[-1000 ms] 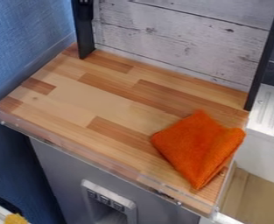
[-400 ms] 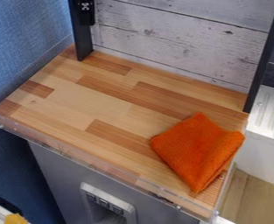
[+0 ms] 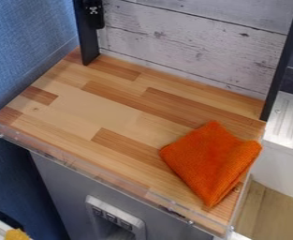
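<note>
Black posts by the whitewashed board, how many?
2: left post and right post, one at each side of the board. Both tops are cut off.

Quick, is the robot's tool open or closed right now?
Tool, at the upper left: can't tell if open, closed or holding anything; the orange cloth lies apart on the wooden counter.

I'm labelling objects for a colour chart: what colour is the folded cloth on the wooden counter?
The cloth is solid bright orange, seen best in the camera view.
</note>
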`<control>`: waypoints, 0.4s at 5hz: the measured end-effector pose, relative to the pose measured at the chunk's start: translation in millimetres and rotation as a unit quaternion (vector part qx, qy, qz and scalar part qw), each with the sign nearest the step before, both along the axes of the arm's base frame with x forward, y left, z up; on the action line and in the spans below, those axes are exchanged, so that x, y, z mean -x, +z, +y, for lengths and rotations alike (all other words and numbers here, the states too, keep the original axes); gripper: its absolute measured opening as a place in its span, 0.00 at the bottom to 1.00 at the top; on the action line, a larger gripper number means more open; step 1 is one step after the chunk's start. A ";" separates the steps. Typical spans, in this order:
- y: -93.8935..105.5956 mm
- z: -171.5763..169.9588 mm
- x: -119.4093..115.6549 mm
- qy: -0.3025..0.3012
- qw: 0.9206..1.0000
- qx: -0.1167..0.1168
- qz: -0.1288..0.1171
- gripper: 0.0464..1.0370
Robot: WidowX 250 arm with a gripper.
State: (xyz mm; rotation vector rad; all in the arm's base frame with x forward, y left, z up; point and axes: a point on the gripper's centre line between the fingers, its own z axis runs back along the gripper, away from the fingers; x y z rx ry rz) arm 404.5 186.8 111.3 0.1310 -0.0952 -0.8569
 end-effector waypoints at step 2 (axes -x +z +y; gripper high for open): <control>1.5 -10.2 -3.4 0.010 0.999 0.047 -0.017 0.96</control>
